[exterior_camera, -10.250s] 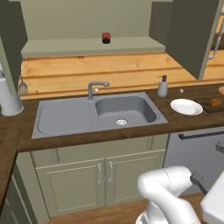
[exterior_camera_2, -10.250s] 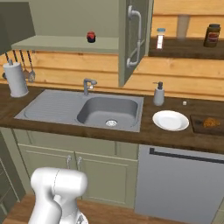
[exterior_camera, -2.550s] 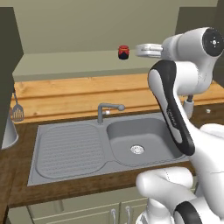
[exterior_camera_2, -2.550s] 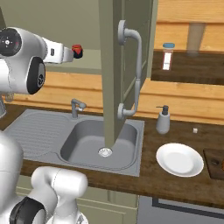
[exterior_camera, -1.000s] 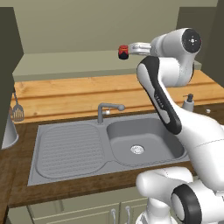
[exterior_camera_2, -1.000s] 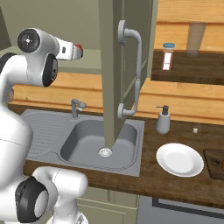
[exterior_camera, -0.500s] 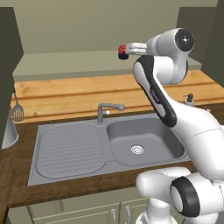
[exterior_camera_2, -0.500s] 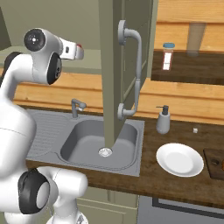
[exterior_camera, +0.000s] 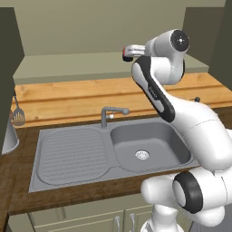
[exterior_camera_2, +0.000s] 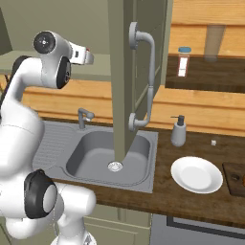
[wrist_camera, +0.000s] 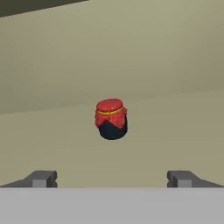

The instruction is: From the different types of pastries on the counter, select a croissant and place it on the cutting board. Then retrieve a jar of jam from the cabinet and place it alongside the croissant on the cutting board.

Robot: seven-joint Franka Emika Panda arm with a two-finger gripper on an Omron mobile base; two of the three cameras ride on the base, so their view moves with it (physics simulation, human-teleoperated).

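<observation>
The jar of jam (wrist_camera: 111, 119) has a red top with a gold band and a dark body. It stands upright on the pale grey-green shelf (exterior_camera: 68, 63) of the cabinet. In the hand view it sits centred ahead of my gripper (wrist_camera: 111, 179), whose fingertips (wrist_camera: 41, 178) are spread wide, open and apart from it. From the left base view my gripper (exterior_camera: 126, 52) is level with the jar (exterior_camera: 124, 56) and half covers it. A corner of the cutting board (exterior_camera_2: 236, 179) shows at the right edge, carrying a small dark lump too small to name. The croissant is not clearly visible.
The open cabinet door (exterior_camera_2: 125, 72) with its bar handle (exterior_camera_2: 148, 81) hangs just right of the arm. Below lie the steel sink (exterior_camera: 113, 149) and faucet (exterior_camera: 111, 114) in the wooden counter (exterior_camera_2: 201, 201). A white plate (exterior_camera_2: 196, 174) and soap dispenser (exterior_camera_2: 178, 131) stand to the right.
Over the last second the hand has crept closer to the jar on the shelf. Ten seconds ago the base stood farther back with the arm low; the camera has since moved in.
</observation>
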